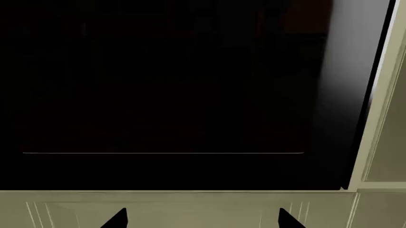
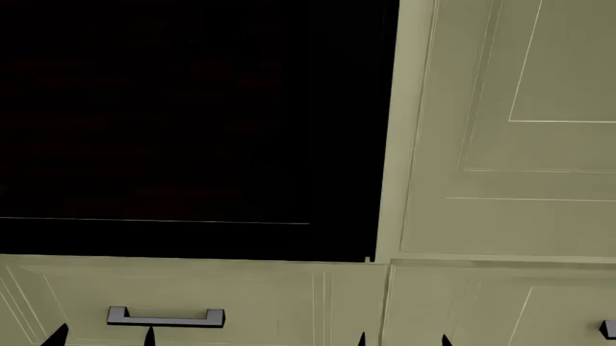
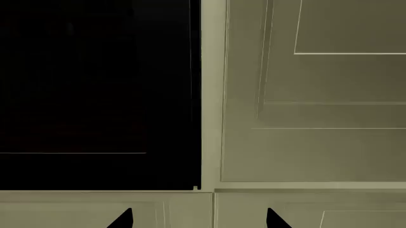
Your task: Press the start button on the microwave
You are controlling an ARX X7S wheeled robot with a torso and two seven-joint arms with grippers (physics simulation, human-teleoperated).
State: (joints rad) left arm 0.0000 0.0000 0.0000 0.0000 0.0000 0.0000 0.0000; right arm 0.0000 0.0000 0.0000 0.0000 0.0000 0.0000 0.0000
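The microwave [image 2: 192, 122] is a large near-black flat front set among cream cabinets, with one thin pale line low across its face. It fills most of the left wrist view [image 1: 165, 85] and the near half of the right wrist view [image 3: 95, 85]. No start button can be made out on the dark face. My left gripper [image 1: 201, 219] is open and empty, its tips apart before the cream panel under the microwave. My right gripper [image 3: 198, 219] is open and empty, before the cream panel below the microwave's right corner. Both show low in the head view: left [image 2: 101, 335], right [image 2: 402, 339].
Cream panelled cabinet fronts [image 2: 510, 130] stand right of the microwave. Below it is a cream drawer front with a grey bar handle [image 2: 166, 317]. Another handle end [image 2: 608, 329] shows at the far right.
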